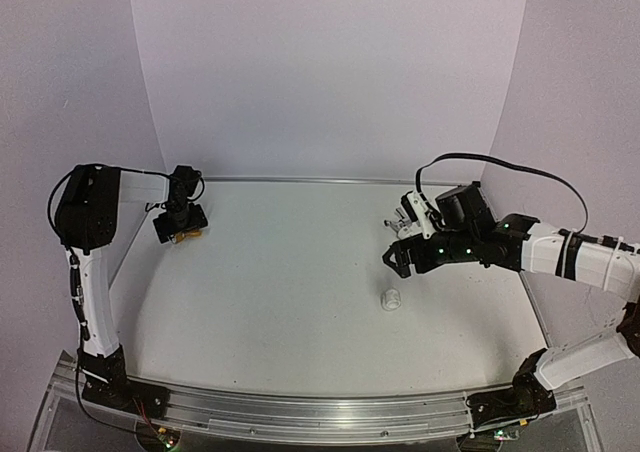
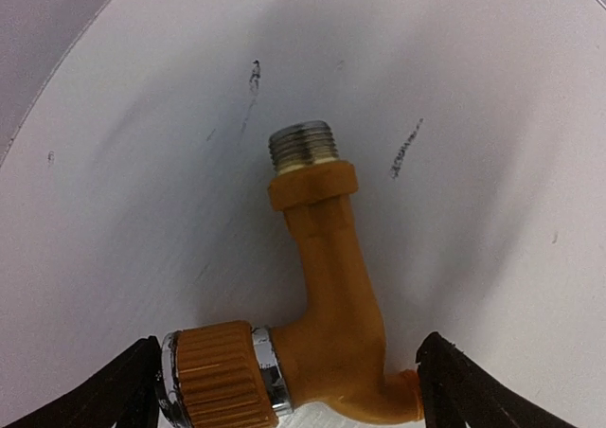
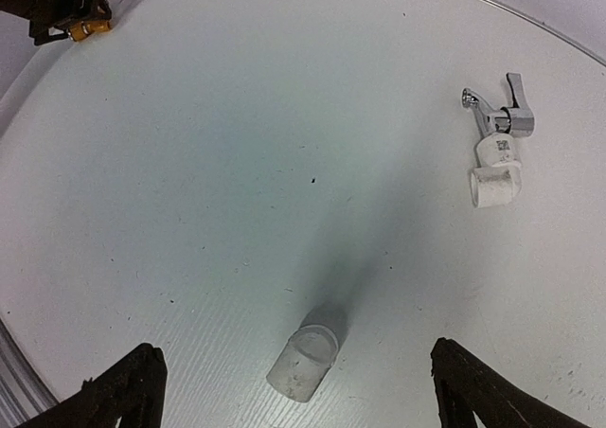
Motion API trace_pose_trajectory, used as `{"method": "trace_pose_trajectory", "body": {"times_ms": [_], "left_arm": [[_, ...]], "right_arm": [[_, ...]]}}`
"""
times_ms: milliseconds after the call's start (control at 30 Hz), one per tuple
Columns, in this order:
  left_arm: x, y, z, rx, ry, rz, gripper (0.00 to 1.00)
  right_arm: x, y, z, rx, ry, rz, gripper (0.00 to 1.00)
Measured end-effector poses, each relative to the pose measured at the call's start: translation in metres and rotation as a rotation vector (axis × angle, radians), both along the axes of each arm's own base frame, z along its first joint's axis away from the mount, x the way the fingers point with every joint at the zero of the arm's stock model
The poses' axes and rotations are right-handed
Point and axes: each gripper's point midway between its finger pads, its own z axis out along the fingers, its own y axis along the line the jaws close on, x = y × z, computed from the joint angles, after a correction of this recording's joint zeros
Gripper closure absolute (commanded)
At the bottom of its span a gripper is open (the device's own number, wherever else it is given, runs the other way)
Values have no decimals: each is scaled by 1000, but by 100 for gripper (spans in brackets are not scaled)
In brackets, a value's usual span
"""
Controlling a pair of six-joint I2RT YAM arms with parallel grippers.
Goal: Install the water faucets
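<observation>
The brass-gold faucet [image 2: 331, 276] lies flat on the white table, its silver threaded end pointing away and its ribbed knob to the left. My left gripper [image 2: 289, 371] is open and straddles it, one fingertip by the knob's chrome cap and the other at the spout tip. From above, this faucet [image 1: 189, 235] and the left gripper [image 1: 180, 222] sit at the far left. The silver faucet [image 3: 499, 115] lies at the far right, its threaded end in a white fitting [image 3: 495, 184]. My right gripper [image 3: 294, 352] hangs open above a loose white pipe fitting [image 3: 303, 362].
The loose white fitting [image 1: 391, 299] lies just in front of the right gripper [image 1: 398, 260], with the silver faucet [image 1: 405, 219] behind it. The table's curved rim [image 1: 300, 180] and a pale backdrop close off the far side.
</observation>
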Motion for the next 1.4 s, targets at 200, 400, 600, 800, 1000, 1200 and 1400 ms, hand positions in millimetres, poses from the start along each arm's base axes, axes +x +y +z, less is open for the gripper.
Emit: {"method": "trace_pose_trajectory", "body": {"times_ms": [200,400,600,800,1000,1200,1400], "left_arm": [[-2,8,-3,48,17,10,17],[0,8,-6,59,30,-15,18],[0,4,-7,58,46,-65,42],[-12,-8,-3,36,63,-142,48],[-46,-63,39,37,9,-322,54],[-102,-166,111,-33,-231,-648,62],[-172,-231,144,-130,-410,-933,65]], "right_arm": [[0,2,1,13,3,3,2],[-1,4,1,27,12,2,2],[-3,5,5,51,21,0,2],[-3,6,9,78,25,-15,2],[-4,11,12,130,50,-32,2],[-5,28,16,239,106,-21,2],[-6,67,19,391,254,41,2]]}}
